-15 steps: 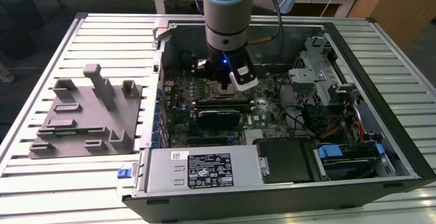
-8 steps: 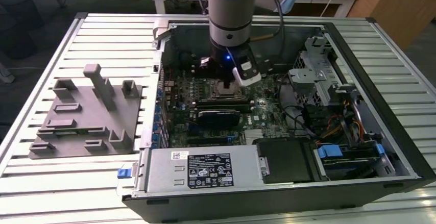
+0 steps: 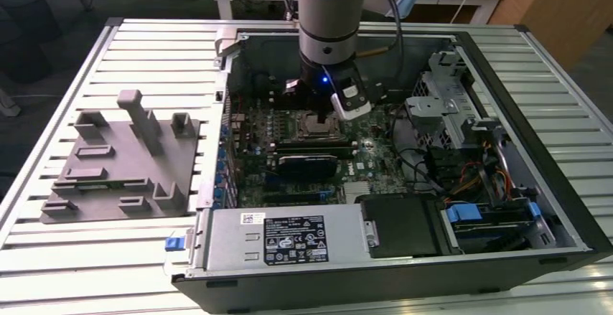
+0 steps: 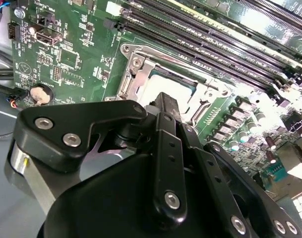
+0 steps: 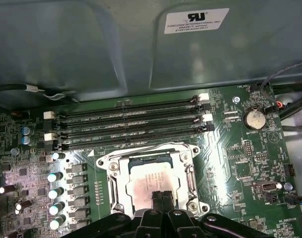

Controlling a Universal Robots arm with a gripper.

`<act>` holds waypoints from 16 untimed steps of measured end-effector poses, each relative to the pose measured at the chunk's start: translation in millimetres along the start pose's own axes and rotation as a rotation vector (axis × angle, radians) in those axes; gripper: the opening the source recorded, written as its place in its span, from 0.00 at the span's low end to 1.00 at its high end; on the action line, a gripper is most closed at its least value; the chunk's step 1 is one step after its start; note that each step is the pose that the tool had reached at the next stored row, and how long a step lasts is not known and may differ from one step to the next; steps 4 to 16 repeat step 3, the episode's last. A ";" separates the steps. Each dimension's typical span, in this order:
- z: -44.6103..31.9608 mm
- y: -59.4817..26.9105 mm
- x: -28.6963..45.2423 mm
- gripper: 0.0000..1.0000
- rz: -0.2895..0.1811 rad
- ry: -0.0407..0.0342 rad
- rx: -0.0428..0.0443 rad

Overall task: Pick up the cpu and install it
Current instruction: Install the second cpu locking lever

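The cpu [image 5: 148, 179], a flat silver-grey square, lies inside the metal socket frame [image 5: 188, 173] on the green motherboard [image 5: 240, 158]. My gripper [image 5: 161, 198] is shut, its two black fingertips pressed together right at the chip's near edge; whether they touch it I cannot tell. In the second wrist view the gripper [image 4: 164, 101] hides only the near edge of the cpu [image 4: 163, 83], leaving most of its pale square in view inside the frame [image 4: 136, 74]. In the exterior view the gripper [image 3: 321, 108] reaches down into the open computer case, just above the socket [image 3: 311, 125].
Several memory slots [image 5: 131, 124] run beside the socket. A black card [image 3: 306, 164], the power supply [image 3: 283, 236] and a drive cage [image 3: 441, 107] crowd the case. A grey tray [image 3: 125, 161] sits on the slatted table at the exterior view's left.
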State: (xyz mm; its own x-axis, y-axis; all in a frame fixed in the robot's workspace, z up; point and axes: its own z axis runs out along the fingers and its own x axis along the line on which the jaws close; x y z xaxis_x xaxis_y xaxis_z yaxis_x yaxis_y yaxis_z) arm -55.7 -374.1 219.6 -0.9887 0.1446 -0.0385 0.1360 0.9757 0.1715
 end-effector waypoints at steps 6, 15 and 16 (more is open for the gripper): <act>0.0 0.0 0.0 0.11 0.000 0.0001 0.0000; 0.0 0.0 0.0 0.11 0.000 0.0001 0.0000; 0.0 0.0 0.0 0.11 0.000 0.0001 0.0000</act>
